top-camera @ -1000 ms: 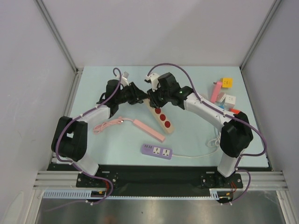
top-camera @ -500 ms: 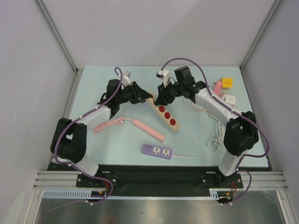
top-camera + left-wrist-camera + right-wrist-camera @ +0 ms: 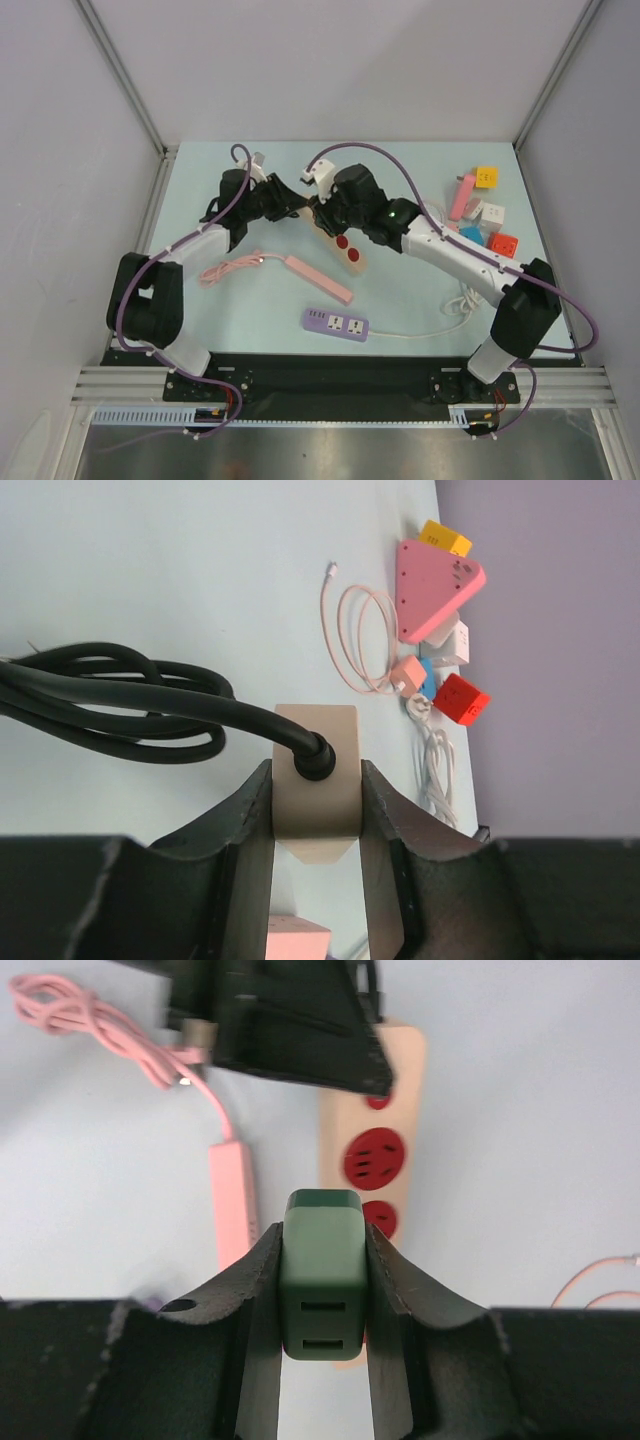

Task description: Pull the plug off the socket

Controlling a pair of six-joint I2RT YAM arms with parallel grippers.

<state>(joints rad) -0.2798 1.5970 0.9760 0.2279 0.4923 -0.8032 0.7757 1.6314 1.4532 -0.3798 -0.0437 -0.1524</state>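
Two holds: left gripper (image 3: 316, 780) clamps strip (image 3: 318, 730), right gripper (image 3: 321, 1290) pinches green plug (image 3: 322, 1230) (seated? unclear). You release the plug next.

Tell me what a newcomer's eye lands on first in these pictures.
Both arms meet mid-table over the beige power strip with its red sockets. The left arm's fingers clamp the end of it, where the black cable enters. The right arm's fingers grip a dark green plug over the strip. Bright chargers cluster at the table's far right.
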